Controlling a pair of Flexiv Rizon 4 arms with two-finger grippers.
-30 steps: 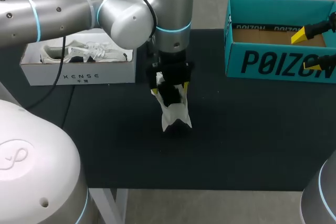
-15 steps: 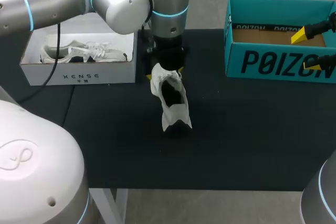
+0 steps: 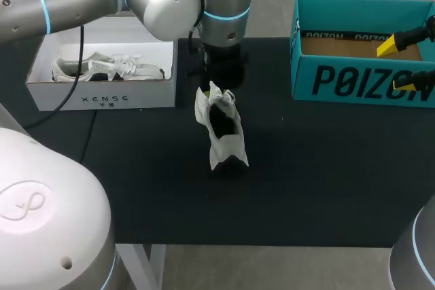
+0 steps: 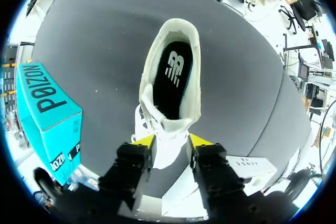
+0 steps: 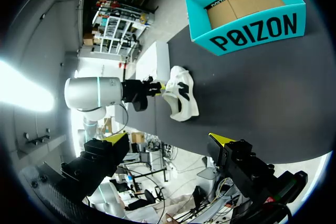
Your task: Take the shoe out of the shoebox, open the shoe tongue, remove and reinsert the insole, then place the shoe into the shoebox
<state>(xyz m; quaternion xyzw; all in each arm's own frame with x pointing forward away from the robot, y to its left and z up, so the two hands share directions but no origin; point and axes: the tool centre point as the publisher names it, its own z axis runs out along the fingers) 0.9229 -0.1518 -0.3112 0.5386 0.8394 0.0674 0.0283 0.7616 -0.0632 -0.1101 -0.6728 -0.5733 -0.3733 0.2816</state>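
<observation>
Though the head view hides them, left jaws clamp the shoe [image 4: 170, 85].

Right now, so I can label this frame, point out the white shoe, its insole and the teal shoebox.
white shoe [image 3: 217, 150]: head view, on its white outer side.
insole [image 4: 176, 72]: left wrist view, on the dark surface inside the opening.
teal shoebox [image 3: 360, 83]: head view, on its front wall.

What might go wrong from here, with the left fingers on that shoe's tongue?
The fingers of the left gripper pinch only the end of the tongue, so it may slip free and flop over the insole. Nothing steadies the shoe: the right gripper hangs open by the teal box, so a pull may drag or tip it.
</observation>
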